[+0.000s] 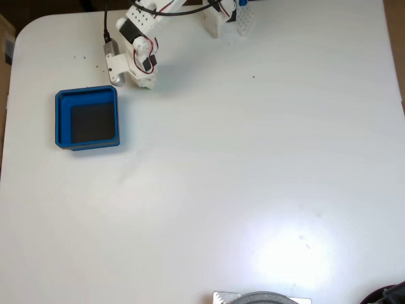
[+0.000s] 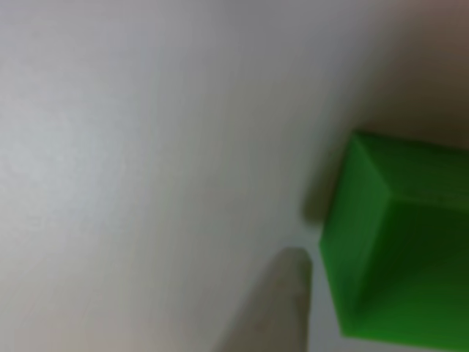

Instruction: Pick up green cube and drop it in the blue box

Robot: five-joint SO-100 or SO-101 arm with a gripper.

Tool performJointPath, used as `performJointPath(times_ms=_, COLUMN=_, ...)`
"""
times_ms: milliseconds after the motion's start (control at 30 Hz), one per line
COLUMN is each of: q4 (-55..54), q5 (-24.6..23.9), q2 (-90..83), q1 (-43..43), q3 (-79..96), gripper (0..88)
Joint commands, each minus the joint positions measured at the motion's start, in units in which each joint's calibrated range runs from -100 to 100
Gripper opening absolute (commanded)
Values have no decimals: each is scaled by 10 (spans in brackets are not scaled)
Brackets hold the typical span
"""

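One white arm reaches down from the table's (image 1: 253,158) far edge in the fixed view, its gripper (image 1: 131,81) lowered close to the surface near the far left corner. The claw sits just beyond the far right corner of the blue box (image 1: 62,120), near it but not over it. From this angle the arm's own body covers the fingers, so whether the claw is released or clenched, I cannot tell.

One blue box on the table, and one only: a square tray with raised blue walls and a dark floor, lying close to the left edge. Its floor shows nothing lying on it.

Now the close-up from the other view, blurred and very tight: one green cube (image 2: 399,249) resting on the white surface, filling the lower right of the picture, a soft shadow at its left side. A pale fingertip (image 2: 282,304) pokes up from the bottom edge, just beside the cube's left face; touching or a sliver apart, the blur will not say. One fingertip is all that shows there.

So the cube count is one, sitting on the table by the claw, outside the box. In the fixed view a faint green tinge shows under the gripper, too small to be sure of.

Along the near edge, one grey rounded object (image 1: 262,297) and a dark shape at the near right corner (image 1: 387,295), both cut off.
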Motion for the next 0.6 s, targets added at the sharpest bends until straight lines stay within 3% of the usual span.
performJointPath(times_ms=0, q4=-26, q5=0, q2=-6, q1=6, q3=-13, gripper=251)
performJointPath(times_ms=567, q4=-49, q5=-3, q2=-3, q1=7, q3=-11, gripper=247)
